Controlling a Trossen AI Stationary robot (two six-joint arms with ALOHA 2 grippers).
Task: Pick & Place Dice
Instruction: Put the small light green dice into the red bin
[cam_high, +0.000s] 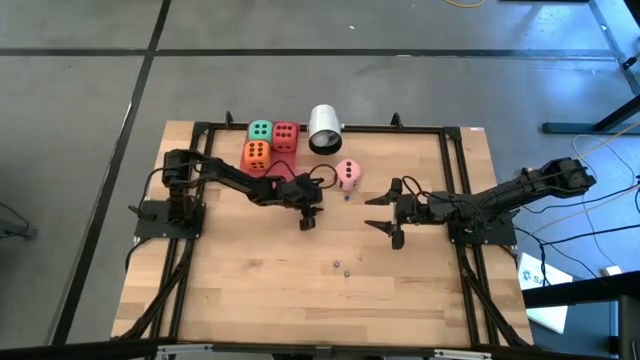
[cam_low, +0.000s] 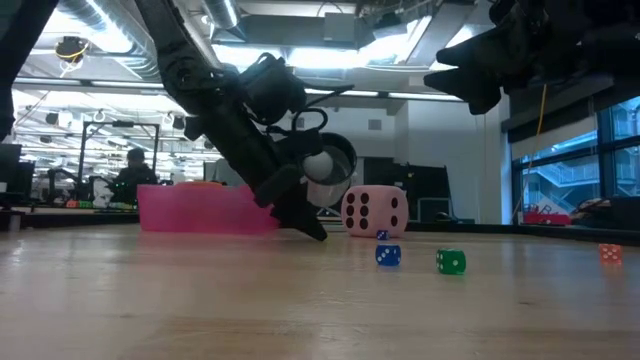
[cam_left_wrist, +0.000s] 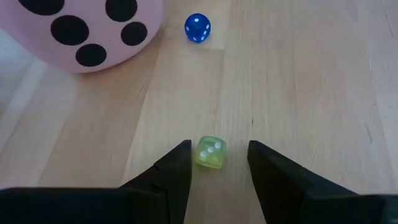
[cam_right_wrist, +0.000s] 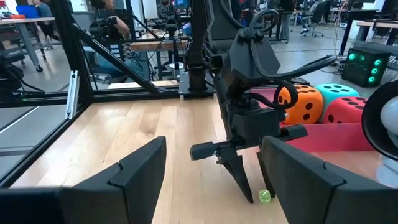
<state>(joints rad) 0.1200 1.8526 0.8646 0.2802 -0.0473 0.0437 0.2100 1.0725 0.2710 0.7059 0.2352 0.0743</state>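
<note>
A pale wooden desk (cam_high: 330, 290) edged by a black frame stands on grey floor; the low view shows an open workshop beyond, with a seated person (cam_low: 128, 175) in the distance. At the desk's far edge a shallow pink tray (cam_low: 200, 210) appears to hold the green die (cam_high: 260, 131), red die (cam_high: 286, 136) and orange die (cam_high: 256, 155), close together. A white cylinder (cam_high: 324, 127) lies just beside them. The pink die (cam_high: 349, 174) sits alone on the bare wood. The left end effector (cam_left_wrist: 219, 168) is lowered to the desk near it, fingers slightly parted around a tiny yellow-green die (cam_left_wrist: 211, 153), gripping nothing. The right end effector (cam_high: 383, 213) hovers opposite, wide open and empty. A tiny blue die (cam_left_wrist: 198, 28) rests nearby.
</note>
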